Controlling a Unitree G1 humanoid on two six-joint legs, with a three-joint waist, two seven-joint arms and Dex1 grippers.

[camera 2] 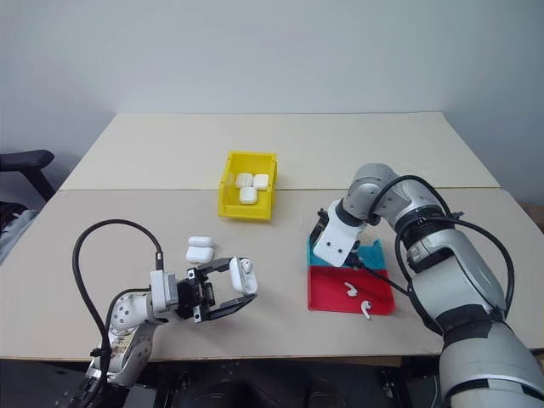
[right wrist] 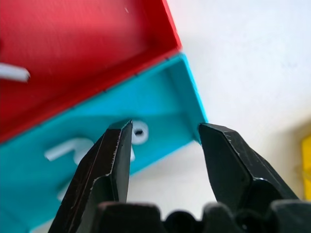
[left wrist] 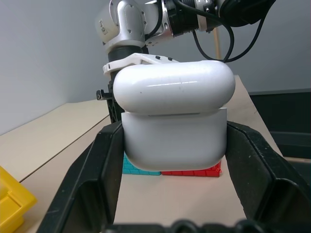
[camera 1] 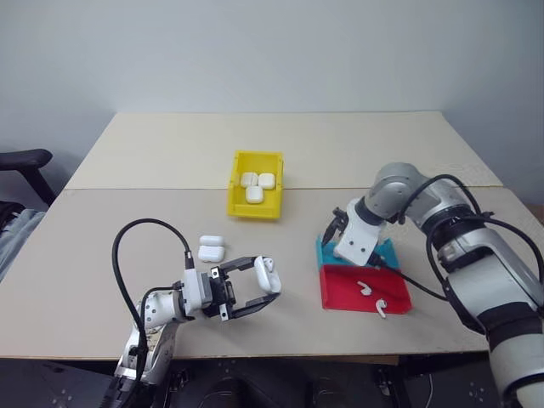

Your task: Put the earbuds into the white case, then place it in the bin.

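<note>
Your left gripper [camera 1: 248, 287] is sitting low over the near side of the surface [camera 1: 110, 246], pointing toward the robot's right. Its fingers [left wrist: 95, 174] are clenched on a white case [camera 1: 267, 274], and the case lid is standing wide open above the body, so a seam is showing in the left wrist view. The case is held off the surface, between the 2 black fingers.

Your right gripper [right wrist: 165, 145] is pointing steeply down over the teal tray [right wrist: 160, 104], with its fingers [right wrist: 233, 165] standing apart and grasping nothing. 1 earbud [right wrist: 80, 145] is lying in the teal tray just beyond the fingertips; whether they are touching it cannot be told.

The red tray [camera 1: 340, 289] is sitting directly against the near side of the teal tray. 2 earbuds are lying in it: 1 [camera 1: 364, 288] near the middle and 1 [camera 1: 381, 308] at its near right corner.

The yellow bin [camera 1: 240, 204] is standing near the middle of the surface, well apart from both grippers. 3 white cases [camera 1: 255, 184] are resting inside it, bunched toward the near end.

1 further white case is lying on the surface with its lid open, between the bin and your left gripper.
</note>
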